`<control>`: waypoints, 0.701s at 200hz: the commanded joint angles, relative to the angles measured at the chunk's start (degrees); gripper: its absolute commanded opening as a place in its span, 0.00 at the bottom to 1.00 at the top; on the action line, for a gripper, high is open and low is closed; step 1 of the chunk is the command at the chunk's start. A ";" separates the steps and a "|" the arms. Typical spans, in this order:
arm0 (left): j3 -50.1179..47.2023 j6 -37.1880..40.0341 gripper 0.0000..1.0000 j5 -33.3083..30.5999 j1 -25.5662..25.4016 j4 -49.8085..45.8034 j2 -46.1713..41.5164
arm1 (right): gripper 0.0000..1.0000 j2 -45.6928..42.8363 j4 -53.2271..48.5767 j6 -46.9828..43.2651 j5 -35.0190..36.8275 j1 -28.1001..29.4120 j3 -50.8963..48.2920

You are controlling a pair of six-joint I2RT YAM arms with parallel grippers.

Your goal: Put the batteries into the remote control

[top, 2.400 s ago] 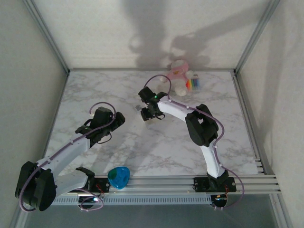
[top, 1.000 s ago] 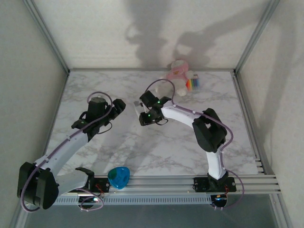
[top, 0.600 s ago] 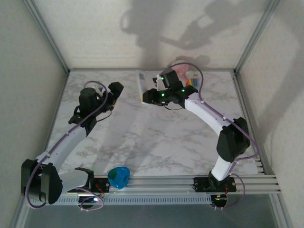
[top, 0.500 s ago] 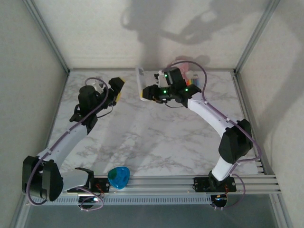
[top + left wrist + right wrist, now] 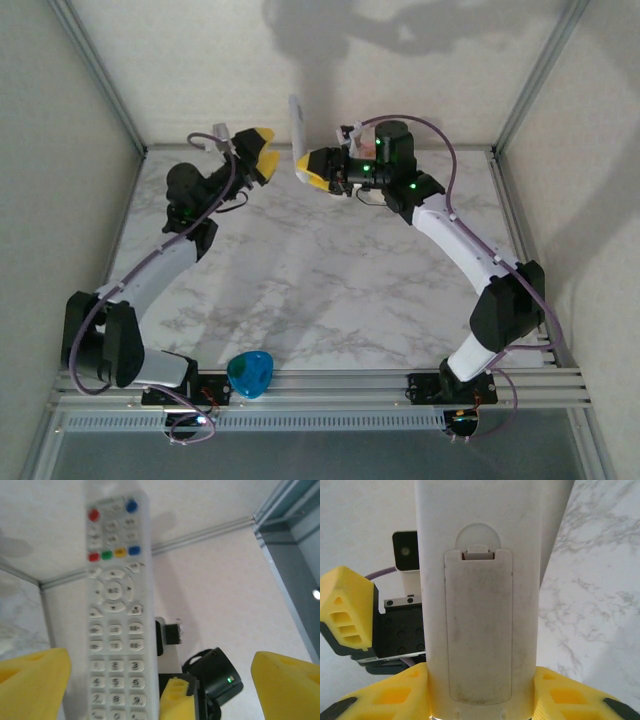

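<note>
My right gripper (image 5: 312,170) is shut on the lower end of the remote control (image 5: 297,122) and holds it upright in the air by the back wall. In the right wrist view its plain back with the closed battery cover (image 5: 477,625) faces me between the yellow fingers (image 5: 570,695). Its button side (image 5: 115,620) faces the left wrist view. My left gripper (image 5: 256,152) hangs open just left of the remote, fingers (image 5: 35,685) spread wide, holding nothing. The batteries are out of view.
A blue rounded object (image 5: 250,373) lies by the rail at the near edge. Metal frame posts (image 5: 100,75) rise at the back corners, and the white back wall stands close behind both grippers. The marble table (image 5: 330,280) lies below them.
Both arms have risen and swung toward the back wall. The right gripper lifted the remote off the table and stood it upright; the left gripper came up facing it.
</note>
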 commanded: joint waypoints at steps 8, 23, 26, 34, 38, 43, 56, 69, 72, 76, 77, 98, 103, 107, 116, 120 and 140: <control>4.90 -0.71 0.90 3.26 -2.63 3.45 2.36 | 0.36 -1.79 8.27 4.88 -4.16 -0.13 0.63; 5.02 -1.39 0.88 3.02 -2.81 4.58 3.05 | 0.36 -1.86 9.04 5.57 -4.45 -0.07 0.59; 5.02 -1.65 0.88 3.07 -2.90 5.10 3.15 | 0.36 -1.87 9.28 5.65 -4.57 -0.09 0.49; 5.17 -1.73 0.88 2.92 -2.87 5.31 3.36 | 0.35 -2.04 9.56 5.82 -4.70 -0.05 0.36; 5.27 -1.34 0.88 2.70 -2.86 4.64 3.36 | 0.35 -2.18 9.56 5.84 -4.62 -0.08 0.25; 5.49 -0.65 0.88 2.40 -2.91 3.49 3.31 | 0.35 -2.29 9.69 5.94 -4.63 -0.13 0.05; 5.77 0.58 0.88 1.76 -2.87 1.74 3.29 | 0.35 -2.56 10.17 6.17 -4.84 -0.09 -0.08; 5.84 -0.46 0.87 1.96 -2.98 3.57 3.96 | 0.35 -2.67 10.77 6.48 -5.29 -0.12 -0.12; 6.01 -0.76 0.87 2.10 -3.09 4.02 4.15 | 0.35 -2.66 11.01 6.58 -5.38 -0.13 -0.13; 6.19 -1.01 0.86 2.22 -3.14 4.21 4.46 | 0.35 -2.73 11.36 6.80 -5.53 -0.06 -0.27; 6.26 -1.05 0.86 2.19 -3.18 4.18 4.51 | 0.35 -2.74 11.41 6.85 -5.51 -0.05 -0.27; 7.61 -0.49 0.86 2.29 -3.65 2.80 5.40 | 0.35 -2.92 12.18 7.38 -5.67 -0.18 -0.59; 7.65 -0.52 0.86 2.27 -3.78 2.90 5.46 | 0.35 -3.01 12.24 7.34 -5.77 -0.13 -0.65; 7.73 -0.51 0.86 2.25 -3.86 3.00 5.47 | 0.35 -3.01 12.32 7.26 -5.79 -0.08 -0.67; 7.83 -0.51 0.86 2.17 -3.99 3.08 5.56 | 0.35 -2.93 12.34 7.24 -6.05 -0.06 -0.74; 7.90 -0.47 0.86 2.21 -3.98 3.08 5.61 | 0.35 -2.85 12.54 7.33 -6.11 -0.12 -0.79; 7.92 -1.20 0.81 2.31 -3.95 4.49 6.00 | 0.35 -2.49 14.16 8.36 -6.81 -0.10 -1.34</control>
